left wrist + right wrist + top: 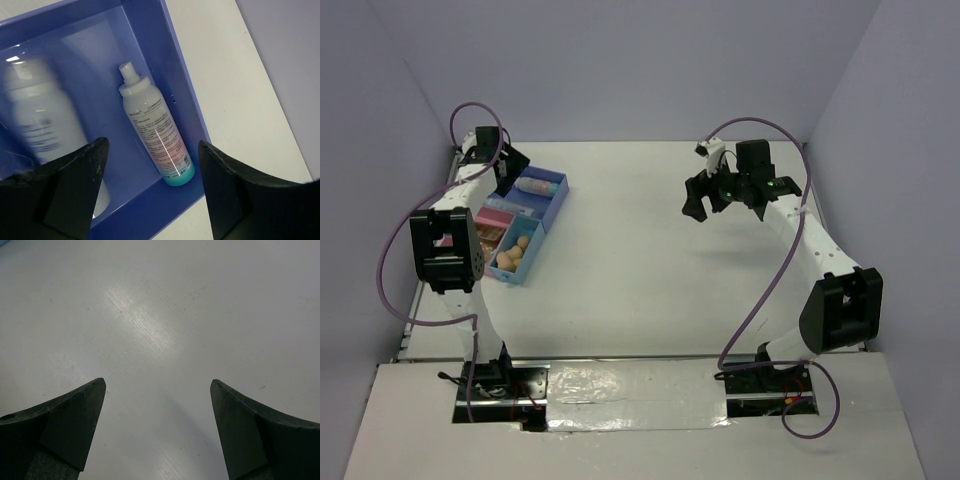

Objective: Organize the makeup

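White table [650,260], lavender walls [620,60], pretty bare setup. Everything sits around the tray [557,200] on the left side of the table.

The left gripper [152,145] hangs right over the tray's blue section at the far end. Its jaws are spread wide and it's got nothing in them. Looking down between the fingers [75,185], the tube [150,120] is lying flat on the floor of that blue section, tight along one wall, with its cap pointing away from the wrist camera and its teal end nearest it. On the other side of the same section there's the white bottle [42,120]. It's smeared with blur and partly hidden behind one finger, so I can't tell if it's lying or standing.

In the top view the sponges [513,250] are piled in the tray's near section, closest to the arm bases. The pink section [492,232] beside it has some flat stuff in it, too small to make out.

The right gripper [157,385] is well off to the right of the tray, up above bare table. Its jaws are wide apart too and it's holding nothing.
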